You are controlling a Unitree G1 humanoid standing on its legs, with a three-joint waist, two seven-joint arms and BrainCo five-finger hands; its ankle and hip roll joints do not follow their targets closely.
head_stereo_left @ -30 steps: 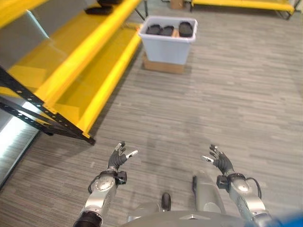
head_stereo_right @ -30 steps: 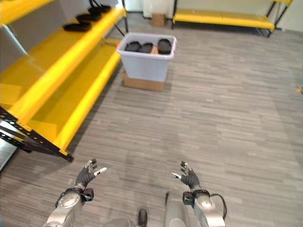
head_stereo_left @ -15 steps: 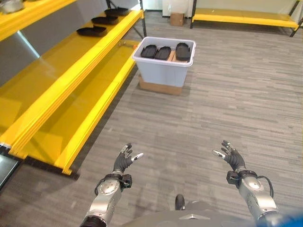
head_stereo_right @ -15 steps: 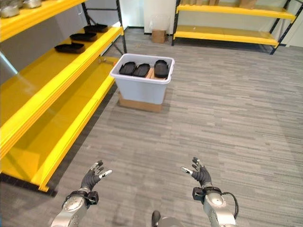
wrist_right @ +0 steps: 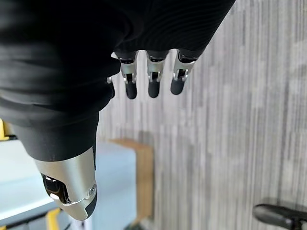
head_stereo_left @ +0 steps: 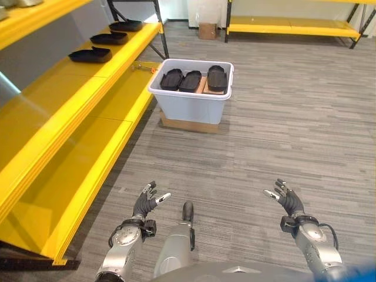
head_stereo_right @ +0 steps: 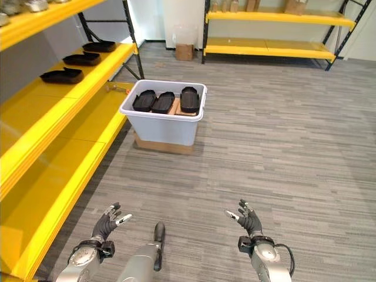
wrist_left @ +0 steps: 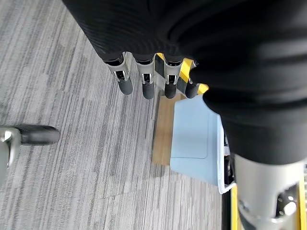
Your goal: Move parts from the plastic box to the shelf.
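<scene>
Here, both robot hands, left (head_stereo_left: pixel 144 203) and right (head_stereo_left: pixel 286 198), hang spread and empty over the floor, approx. ready to reach. Black parts (head_stereo_left: pixel 191 80) sit in the plastic box (head_stereo_left: pixel 191 106) well ahead, beside the yellow shelf (head_stereo_left: pixel 70 88) w/ three parts already.

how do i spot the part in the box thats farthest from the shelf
Find the pale plastic box on the floor beside the yellow shelf. Three black parts stand in a row inside. Take the end one on the side away from the shelf, set slightly apart from the other two.
</scene>
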